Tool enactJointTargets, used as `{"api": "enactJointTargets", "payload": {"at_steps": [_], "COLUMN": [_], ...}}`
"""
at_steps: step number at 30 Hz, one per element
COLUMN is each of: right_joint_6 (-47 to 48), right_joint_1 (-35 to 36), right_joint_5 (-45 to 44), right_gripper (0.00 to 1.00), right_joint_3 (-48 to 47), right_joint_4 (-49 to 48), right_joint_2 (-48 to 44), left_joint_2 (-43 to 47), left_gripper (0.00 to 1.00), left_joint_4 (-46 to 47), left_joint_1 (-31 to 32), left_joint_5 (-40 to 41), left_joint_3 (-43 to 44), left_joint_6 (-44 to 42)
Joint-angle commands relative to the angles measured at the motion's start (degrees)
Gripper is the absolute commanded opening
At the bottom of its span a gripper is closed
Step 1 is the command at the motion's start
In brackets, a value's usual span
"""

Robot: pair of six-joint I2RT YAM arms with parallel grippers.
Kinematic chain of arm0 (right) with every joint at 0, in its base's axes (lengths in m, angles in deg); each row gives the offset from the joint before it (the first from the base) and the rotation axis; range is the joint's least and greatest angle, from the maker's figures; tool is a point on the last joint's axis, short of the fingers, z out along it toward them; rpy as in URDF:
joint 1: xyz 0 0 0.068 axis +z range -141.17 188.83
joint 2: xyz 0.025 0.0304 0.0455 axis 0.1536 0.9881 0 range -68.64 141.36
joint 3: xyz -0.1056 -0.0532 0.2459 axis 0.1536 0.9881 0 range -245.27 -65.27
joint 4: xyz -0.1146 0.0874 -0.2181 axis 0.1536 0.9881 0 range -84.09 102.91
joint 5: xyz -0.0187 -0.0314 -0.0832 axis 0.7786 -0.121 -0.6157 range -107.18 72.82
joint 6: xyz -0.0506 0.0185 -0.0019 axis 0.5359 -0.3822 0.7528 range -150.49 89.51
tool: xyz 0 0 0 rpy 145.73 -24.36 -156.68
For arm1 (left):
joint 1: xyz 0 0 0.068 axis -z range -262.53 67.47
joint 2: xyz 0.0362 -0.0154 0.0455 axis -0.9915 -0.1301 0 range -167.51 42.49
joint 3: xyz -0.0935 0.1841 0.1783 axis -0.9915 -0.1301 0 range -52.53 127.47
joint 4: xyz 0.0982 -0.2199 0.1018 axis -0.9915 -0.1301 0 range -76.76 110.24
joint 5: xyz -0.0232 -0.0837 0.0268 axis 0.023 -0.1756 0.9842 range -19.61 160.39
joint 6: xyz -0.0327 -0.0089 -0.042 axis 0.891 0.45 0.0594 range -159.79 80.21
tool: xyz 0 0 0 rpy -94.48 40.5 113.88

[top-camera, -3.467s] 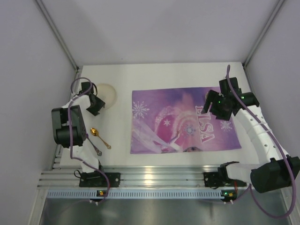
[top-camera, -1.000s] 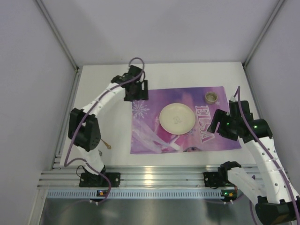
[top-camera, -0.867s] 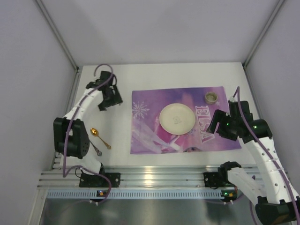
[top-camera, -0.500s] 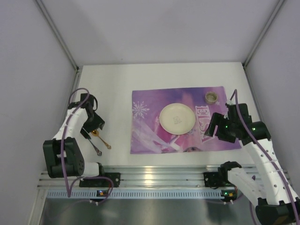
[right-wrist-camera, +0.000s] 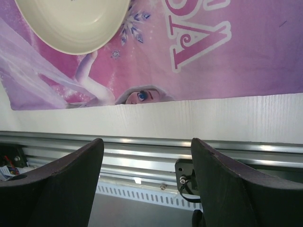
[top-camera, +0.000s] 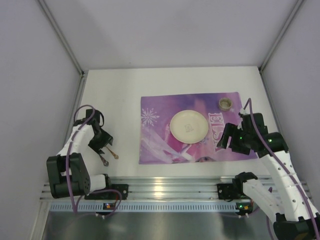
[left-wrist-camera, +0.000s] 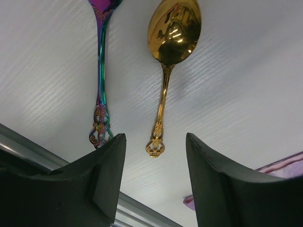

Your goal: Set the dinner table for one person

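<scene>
A: Left gripper [left-wrist-camera: 154, 140] spread wide over the gold spoon [left-wrist-camera: 173, 28], near-left on the dinner table [top-camera: 115, 85]!
B: Risky, the rainbow fork [left-wrist-camera: 101, 71] lies just beside it, so a finger could clip it. Right gripper [right-wrist-camera: 147, 146] gapes empty over the placemat [right-wrist-camera: 265, 52]

Pale grey walls [top-camera: 175, 30] enclose three sides; metal posts [top-camera: 61, 37] mark the corners; an aluminium rail [top-camera: 165, 190] lines the near edge.
</scene>
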Motion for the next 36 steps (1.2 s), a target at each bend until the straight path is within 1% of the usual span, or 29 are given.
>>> {"api": "enactJointTargets", "payload": {"at_steps": [1,7,8,11,17,21,24,25,27,28,30,32,33,35,36], "right_joint_6": [0.61,0.61,0.7,0.62,0.0,-0.53,-0.79,-0.79,-1.05,-1.23,-1.41,-1.23,-0.8,-0.18,0.69], "right_joint_1": [0.71,0.71,0.8,0.8,0.71,0.71,0.8,0.8,0.71,0.71,0.71,0.71,0.71,0.71,0.71], "right_joint_5": [-0.13,-0.65,-1.0,-1.62,-2.24,-2.59,-2.94,-3.11,-3.2,-3.2,-3.38,-2.86,-2.59,-0.5,0.74], "right_gripper": [0.75,0.75,0.75,0.75,0.75,0.75,0.75,0.75,0.75,0.74,0.75,0.75,0.75,0.76,0.78], "right_joint_3": [0.36,0.45,0.44,0.09,0.36,0.79,0.8,0.62,0.18,-0.08,-0.43,-1.13,-1.57,-1.93,-2.1], "right_joint_4": [-0.42,0.38,0.64,0.99,1.17,1.17,1.26,1.34,1.26,1.26,1.26,0.82,0.73,-0.32,-0.67], "right_joint_2": [-0.83,-1.01,-1.01,-0.92,-0.57,-0.66,-0.48,-0.13,0.31,0.57,1.01,1.71,1.98,2.68,2.95], "left_joint_2": [1.64,0.5,-0.64,-1.96,-4.07,-6.62,-7.06,-7.5,-8.29,-8.82,-11.36,-12.86,-13.82,-14.27,-13.4], "left_gripper": [0.59,0.54,0.52,0.51,0.49,0.41,0.38,0.33,0.29,0.21,0.14,0.02,0.0,0.0,0.0], "left_joint_4": [4.84,7.74,7.92,7.04,10.98,13.53,14.77,15.38,16.17,17.14,18.02,19.6,20.04,20.48,20.49], "left_joint_1": [0.02,0.02,0.02,0.02,0.02,-0.07,-0.07,-0.07,-0.07,-0.07,-0.16,-0.07,-0.07,-0.07,-0.07], "left_joint_5": [-0.72,-0.46,-0.11,2.44,0.95,1.3,2.53,2.88,3.5,3.41,2.45,1.74,1.13,-0.18,-1.32], "left_joint_3": [-0.41,-1.73,-1.73,-1.55,-3.31,-3.75,-4.1,-4.1,-4.1,-4.01,-3.66,-3.49,-3.31,-2.26,-1.65], "left_joint_6": [1.0,1.53,1.44,1.44,1.0,0.22,-0.57,-0.84,-1.72,-2.07,-3.21,-3.92,-4.44,-5.23,-6.11]}}
